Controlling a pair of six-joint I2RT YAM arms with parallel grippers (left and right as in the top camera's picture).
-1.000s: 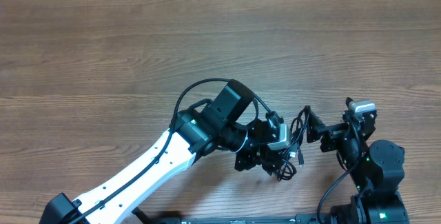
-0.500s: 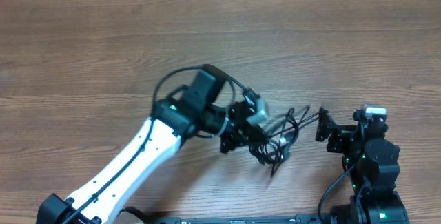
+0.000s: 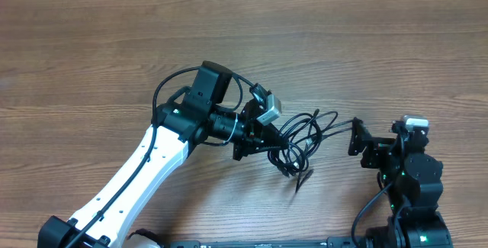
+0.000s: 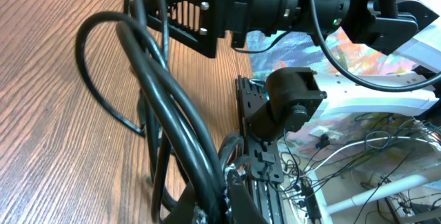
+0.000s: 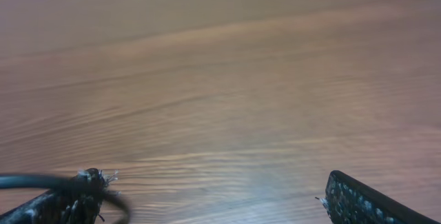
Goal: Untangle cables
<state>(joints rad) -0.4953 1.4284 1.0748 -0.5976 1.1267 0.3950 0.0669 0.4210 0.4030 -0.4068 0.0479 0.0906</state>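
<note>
The cables (image 3: 305, 137) are a loose tangle of thin black loops held above the wooden table, between the two grippers. My left gripper (image 3: 273, 140) is shut on the tangle's left side. In the left wrist view the cables (image 4: 165, 93) run up out of the closed jaws (image 4: 227, 196). My right gripper (image 3: 355, 137) is open, just right of the tangle, and one strand reaches to it. In the right wrist view the fingers (image 5: 210, 182) are wide apart. A cable strand (image 5: 27, 180) lies against the left fingertip, with nothing between the fingers.
The wooden table (image 3: 114, 49) stretches to the far side and left. A loose plug end (image 3: 301, 181) hangs toward the front edge. The right arm's base (image 3: 415, 187) stands at the front right. The left arm (image 3: 152, 164) crosses the front left.
My left gripper has moved left and away from the front edge with the cables, stretching the tangle out. The right gripper has moved slightly to the right and is still moving.
</note>
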